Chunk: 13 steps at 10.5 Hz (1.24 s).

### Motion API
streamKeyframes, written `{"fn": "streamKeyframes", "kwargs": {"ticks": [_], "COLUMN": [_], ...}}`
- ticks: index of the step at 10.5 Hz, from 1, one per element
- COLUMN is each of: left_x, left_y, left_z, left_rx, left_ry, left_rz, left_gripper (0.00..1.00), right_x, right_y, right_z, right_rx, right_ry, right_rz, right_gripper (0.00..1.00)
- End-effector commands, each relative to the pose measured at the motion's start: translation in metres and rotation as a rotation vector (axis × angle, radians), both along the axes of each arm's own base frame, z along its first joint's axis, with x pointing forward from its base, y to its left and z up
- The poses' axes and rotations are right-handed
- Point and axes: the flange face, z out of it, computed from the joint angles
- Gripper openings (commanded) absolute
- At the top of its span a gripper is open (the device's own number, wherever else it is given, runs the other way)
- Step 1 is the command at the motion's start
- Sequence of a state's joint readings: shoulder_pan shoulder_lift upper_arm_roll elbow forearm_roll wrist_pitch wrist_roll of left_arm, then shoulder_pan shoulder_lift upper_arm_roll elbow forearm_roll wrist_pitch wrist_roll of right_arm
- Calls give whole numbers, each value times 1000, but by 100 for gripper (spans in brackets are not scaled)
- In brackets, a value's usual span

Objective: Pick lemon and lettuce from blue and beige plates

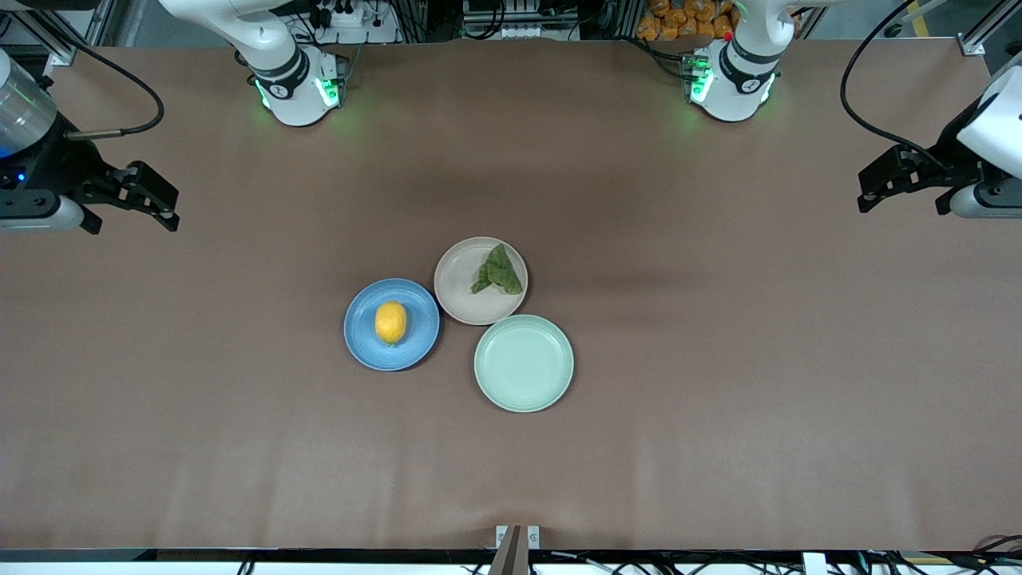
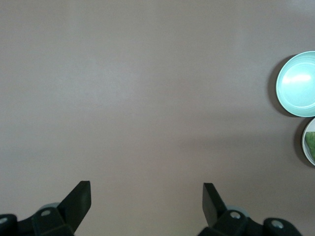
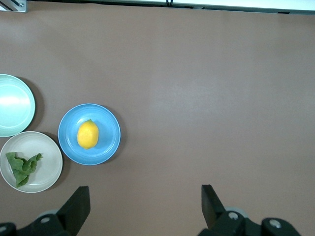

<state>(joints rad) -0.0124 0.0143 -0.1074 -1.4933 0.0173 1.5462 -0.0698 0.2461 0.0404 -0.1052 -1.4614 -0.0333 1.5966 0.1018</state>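
Note:
A yellow lemon point(image 1: 390, 322) lies on the blue plate point(image 1: 363, 351) in the middle of the table. A green lettuce leaf point(image 1: 499, 270) lies on the beige plate point(image 1: 459, 295), which touches the blue plate and sits farther from the front camera. My right gripper point(image 1: 164, 204) is open and empty, up over the right arm's end of the table. My left gripper point(image 1: 866, 192) is open and empty over the left arm's end. The right wrist view shows the lemon point(image 3: 88, 134), the blue plate point(image 3: 108, 147), the lettuce point(image 3: 22, 166) and the beige plate point(image 3: 47, 167), all away from its gripper point(image 3: 145, 206).
An empty pale green plate point(image 1: 524, 363) touches the beige plate and is the nearest of the three to the front camera. It also shows in the left wrist view point(image 2: 297, 83), away from that gripper point(image 2: 146, 201). The brown table point(image 1: 718, 359) is bare elsewhere.

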Motion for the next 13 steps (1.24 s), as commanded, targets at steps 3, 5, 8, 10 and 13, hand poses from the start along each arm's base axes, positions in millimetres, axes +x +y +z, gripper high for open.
{"fn": "streamKeyframes", "kwargs": {"ticks": [3,5,8,10,13], "left_x": [0,0,0,3,2], "left_y": [2,2,-2,-12,-63], "left_z": [1,1,0,-7,-23], "left_rx": [15,14,11,4,-14], "left_ry": [-3,-3,-1,14,45], "left_rz": [-13,-14,-20,-33,-47], "left_gripper": [100,100,100,100,100], "right_x": [-2,-2,-2,0,0], "right_y": [-5,-4,-3,-15,-15], "right_z": [2,2,1,3,4], "right_rx": [2,4,3,6,5], "right_ry": [-7,-9,-4,-11,-18], "right_rz": [6,7,9,-12,-12], "right_gripper": [100,100,100,100,100]}}
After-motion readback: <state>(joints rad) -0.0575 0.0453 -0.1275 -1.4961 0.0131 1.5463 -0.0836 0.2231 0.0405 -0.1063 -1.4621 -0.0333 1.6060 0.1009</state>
